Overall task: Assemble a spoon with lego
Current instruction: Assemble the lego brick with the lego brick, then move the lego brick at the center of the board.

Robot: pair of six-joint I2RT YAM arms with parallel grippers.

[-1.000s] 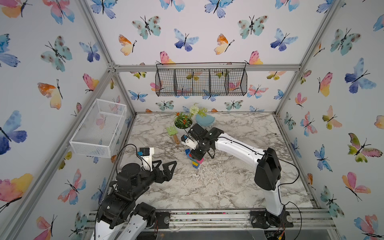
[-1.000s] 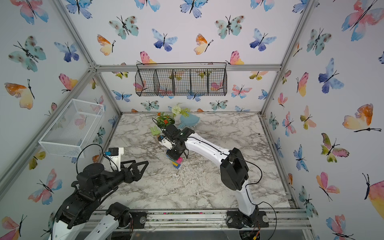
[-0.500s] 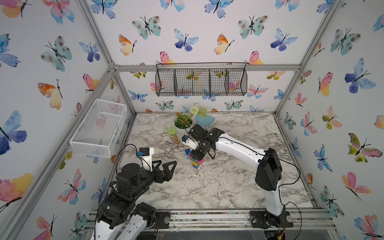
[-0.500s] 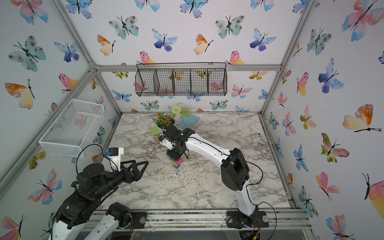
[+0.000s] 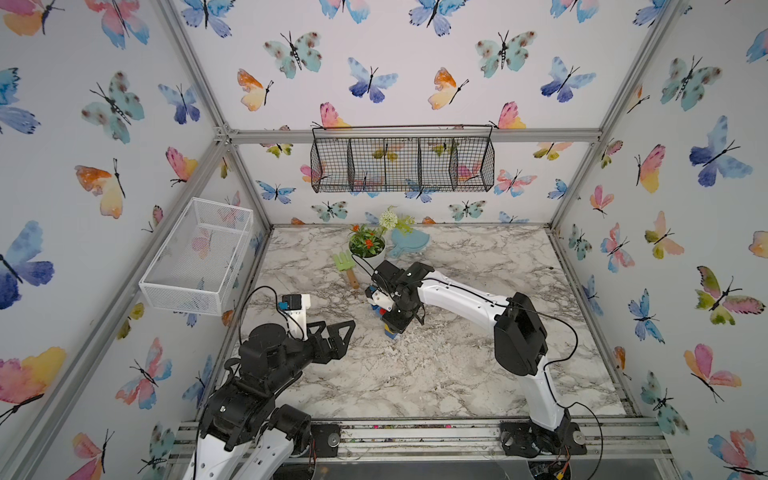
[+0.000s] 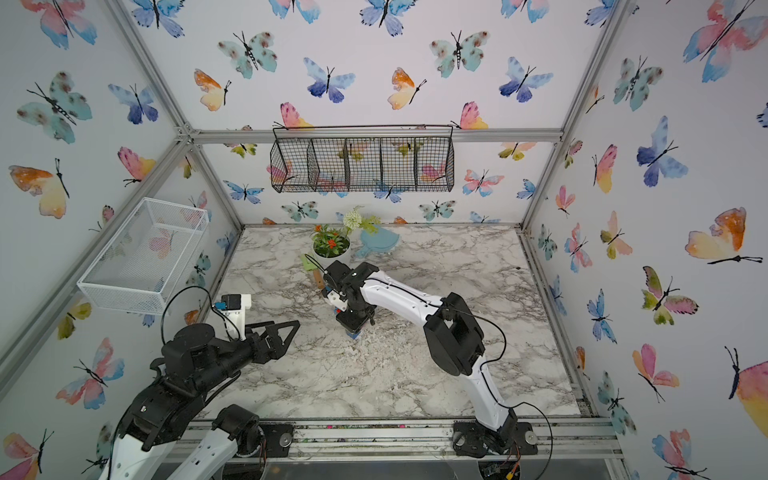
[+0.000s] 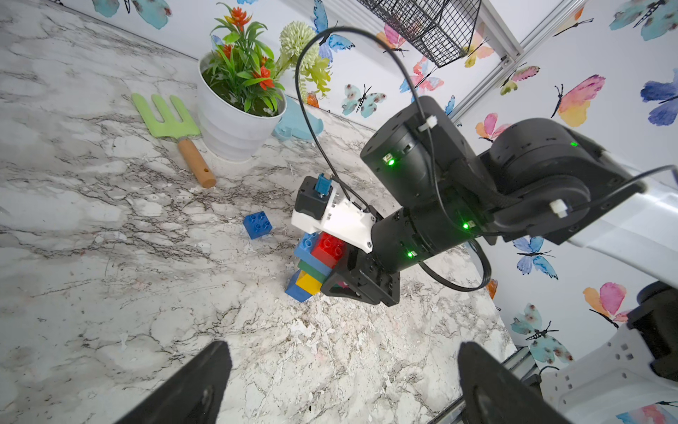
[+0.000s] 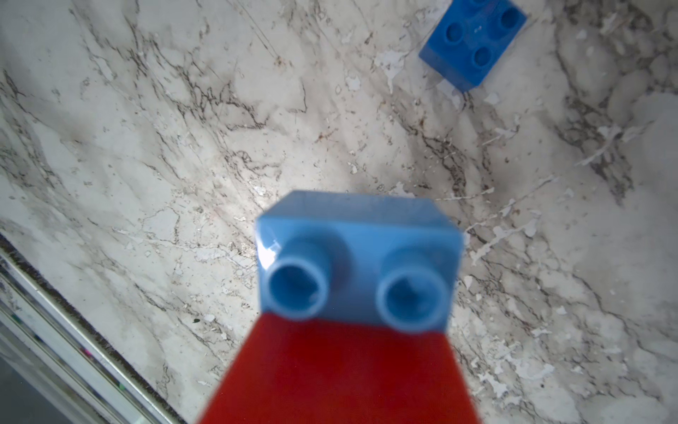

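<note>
**Right end effector clamped on the standing spoon**

The spoon (image 7: 315, 264) stood on end near the middle of the bench (image 5: 436, 374). Its dark blue foot rested on the marble, with yellow and green above it and red and light blue at the top. The right end effector (image 7: 352, 284) reached down over it, jaws closed around the wide head. A bit of pink showed through the cutout of the near finger.

In the right wrist view the light-blue brick (image 8: 359, 264) and red brick (image 8: 341, 370) sat close under the camera, blurred. In both top views the arm hid most of the spoon, leaving only its lower end and a bit of red visible.

One loose dark blue brick (image 7: 257, 225) lay studs up, near the spoon but not touching it, on the side toward the rake (image 7: 165, 113).

The left end effector (image 5: 347, 338) hovered over the left side of the bench. Its jaws were spread wide and held nothing. It pointed toward the spoon and was well apart from it.

The rake lay just beside the white pot (image 7: 231, 128) at the back of the bench, with a pale-blue dish (image 7: 297, 124) behind the pot.
</note>
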